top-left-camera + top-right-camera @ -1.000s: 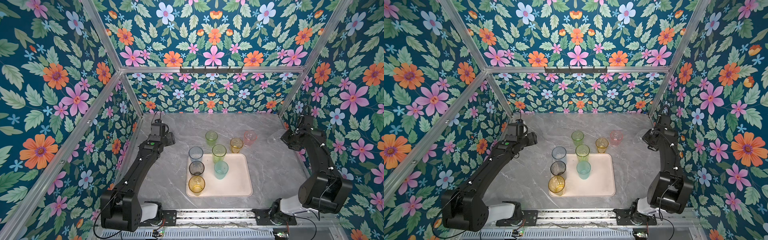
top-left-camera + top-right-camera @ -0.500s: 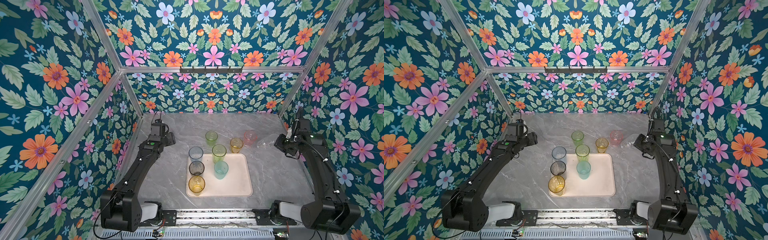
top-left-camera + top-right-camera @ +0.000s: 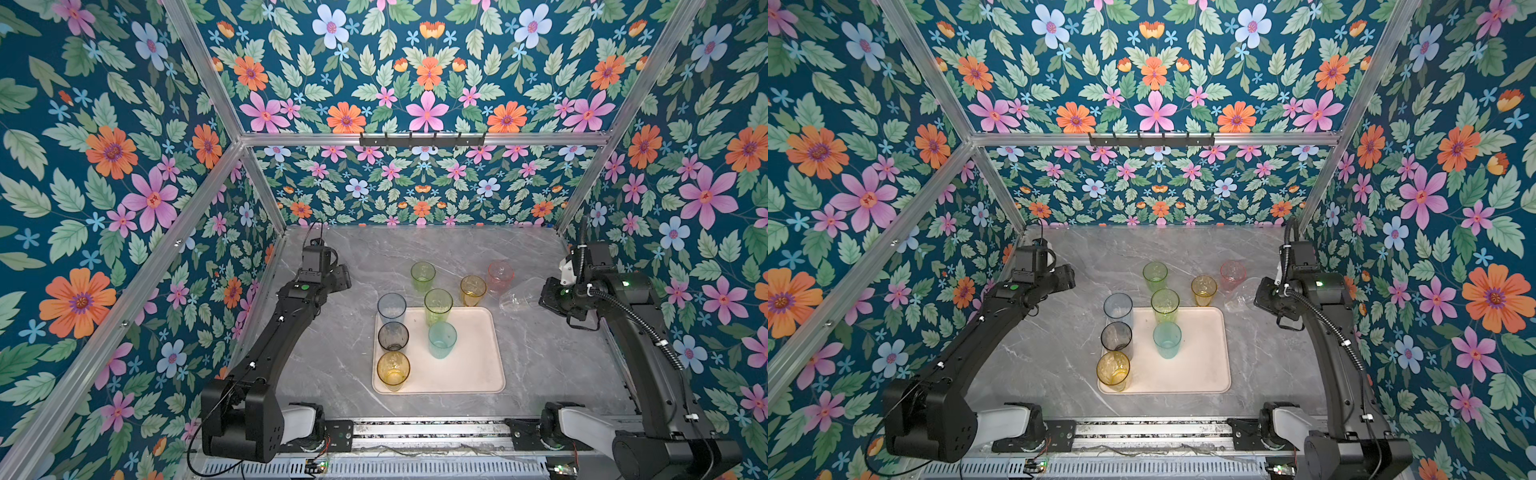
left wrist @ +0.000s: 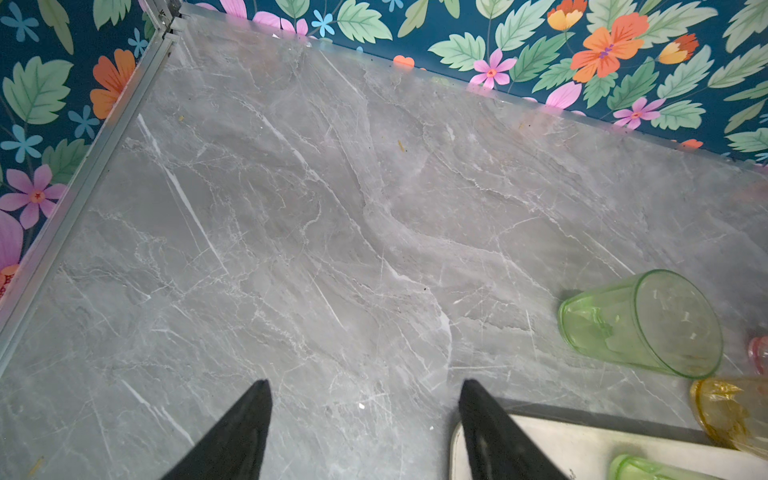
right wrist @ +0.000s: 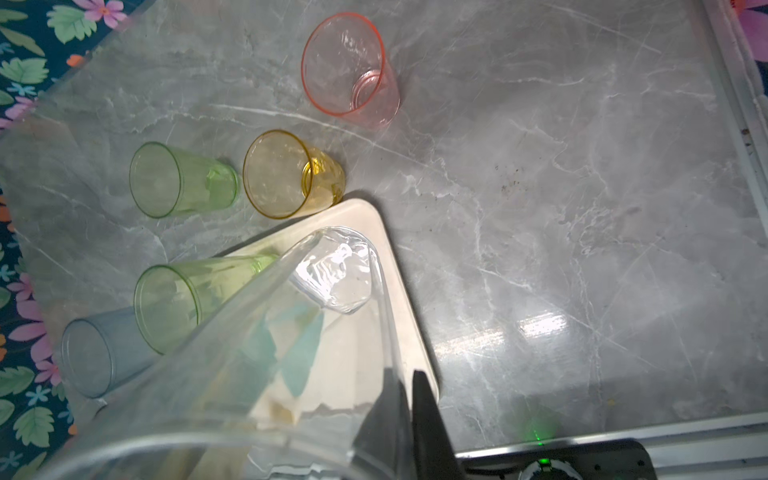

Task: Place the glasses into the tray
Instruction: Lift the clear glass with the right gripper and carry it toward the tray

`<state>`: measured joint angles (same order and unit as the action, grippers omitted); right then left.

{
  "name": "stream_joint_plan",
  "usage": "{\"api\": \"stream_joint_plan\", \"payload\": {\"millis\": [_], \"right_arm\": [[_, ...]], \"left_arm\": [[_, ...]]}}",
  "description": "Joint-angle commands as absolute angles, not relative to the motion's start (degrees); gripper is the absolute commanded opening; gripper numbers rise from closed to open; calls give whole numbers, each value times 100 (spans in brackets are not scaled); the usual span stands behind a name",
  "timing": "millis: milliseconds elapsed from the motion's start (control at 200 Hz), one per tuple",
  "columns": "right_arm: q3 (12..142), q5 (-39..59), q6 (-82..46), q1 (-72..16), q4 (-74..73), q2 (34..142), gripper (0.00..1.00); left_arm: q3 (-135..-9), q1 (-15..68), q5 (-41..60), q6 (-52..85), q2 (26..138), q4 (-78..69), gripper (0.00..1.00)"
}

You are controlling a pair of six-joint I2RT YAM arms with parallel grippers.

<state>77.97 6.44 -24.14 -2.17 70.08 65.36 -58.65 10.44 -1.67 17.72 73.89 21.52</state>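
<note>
Clear glass (image 3: 517,296): tilted, at 2 o'clock of the tray (image 3: 473,365), wall pinched by the right tool (image 5: 405,374).
On tray: grey glass (image 3: 392,336), amber glass (image 3: 393,369), teal glass (image 3: 442,340), tall green glass (image 3: 438,305).
Nearby: pink glass (image 3: 500,275) at the held one's 10 o'clock, yellow glass (image 3: 473,290) at 9, both standing on the desk (image 3: 332,353).
Left tool (image 4: 365,388): wide, empty, at the tray's 10 o'clock.

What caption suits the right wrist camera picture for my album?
Right gripper, shut on the clear glass's rim, holds it tilted near the tray; pink glass stands beyond.
</note>
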Motion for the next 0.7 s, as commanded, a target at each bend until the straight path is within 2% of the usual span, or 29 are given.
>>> {"api": "stream_joint_plan", "payload": {"millis": [0,395,695], "right_arm": [[7710,369,-2642,-496,7425,6406,0],[6989,32,-3447,-1491,7909,5711,0],[6440,-97,-4172,-2631,7738,5695,0]], "left_arm": [[-5880,1037,-175,1778,7392,2145,74],[-5877,1037,-141,1800,7427,2145,74],[-5870,1037,-124,1801,7409,2145,74]]}}
